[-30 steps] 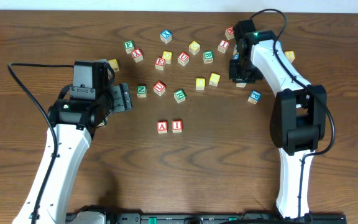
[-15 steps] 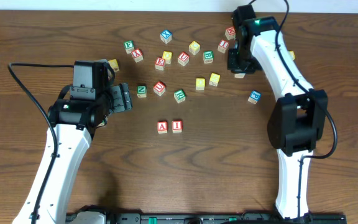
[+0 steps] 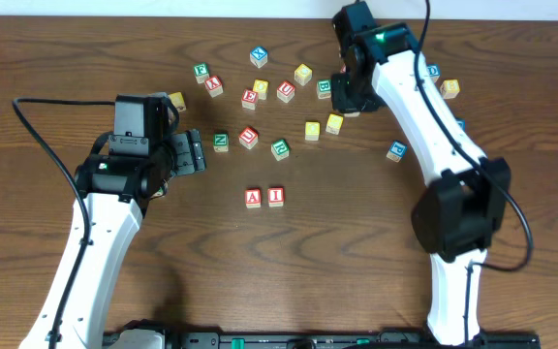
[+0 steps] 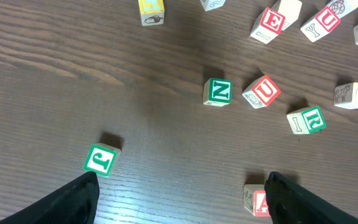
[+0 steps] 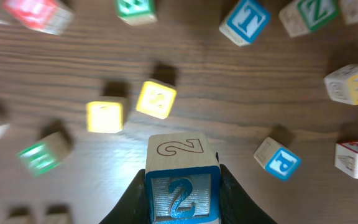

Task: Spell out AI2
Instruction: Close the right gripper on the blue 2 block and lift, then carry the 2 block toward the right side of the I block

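Between the right gripper's (image 5: 183, 200) fingers sits the cube with the blue 2 (image 5: 182, 171), pinched on both sides and held above the scattered cubes (image 5: 156, 99) on the table (image 5: 229, 93). Well away from that gripper, toward the arms' bases, the A cube (image 3: 252, 198) and I cube (image 3: 276, 197) lie side by side. The left gripper (image 3: 194, 153) is spread wide and empty, with the A cube near one of its fingers.

A (image 3: 252, 198) beside I (image 3: 276, 196) (2 (image 5: 182, 186) held aloft)
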